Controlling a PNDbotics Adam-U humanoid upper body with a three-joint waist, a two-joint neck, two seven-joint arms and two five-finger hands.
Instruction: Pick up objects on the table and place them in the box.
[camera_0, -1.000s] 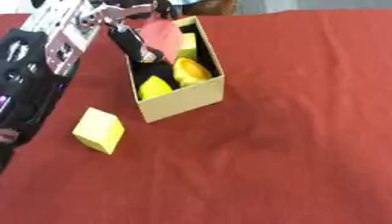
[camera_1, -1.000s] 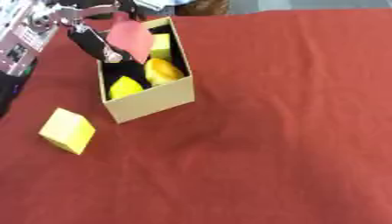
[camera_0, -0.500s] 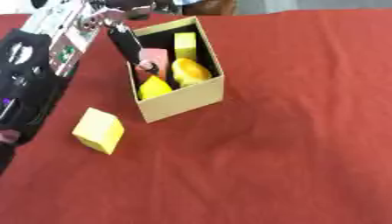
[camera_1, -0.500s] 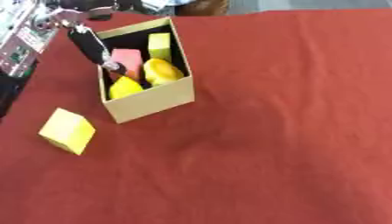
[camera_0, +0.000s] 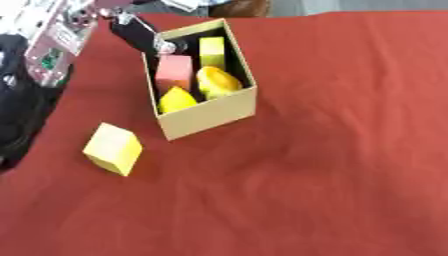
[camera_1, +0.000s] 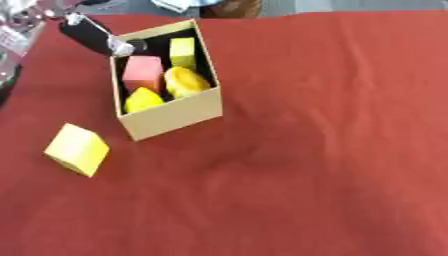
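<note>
1. A box (camera_0: 210, 114) sits on the table (camera_0: 350, 150), toward its far left part, set at a slant.
2. Inside the box lie four things: an upright block (camera_0: 212, 50) at the far end, a pink block (camera_0: 174, 72) to its left, a rounded piece (camera_0: 218, 81) right of that block, and a pointed piece (camera_0: 177, 99) at the near left corner.
3. A cube (camera_0: 113, 148) lies on the table just left of and nearer than the box, apart from it.
4. The robot's left hand (camera_0: 144, 36) reaches over the box's far left corner.

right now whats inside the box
The box holds a pink block, a tall yellow block and two rounded yellow pieces. Its floor and whatever lies beneath them are covered.
</note>
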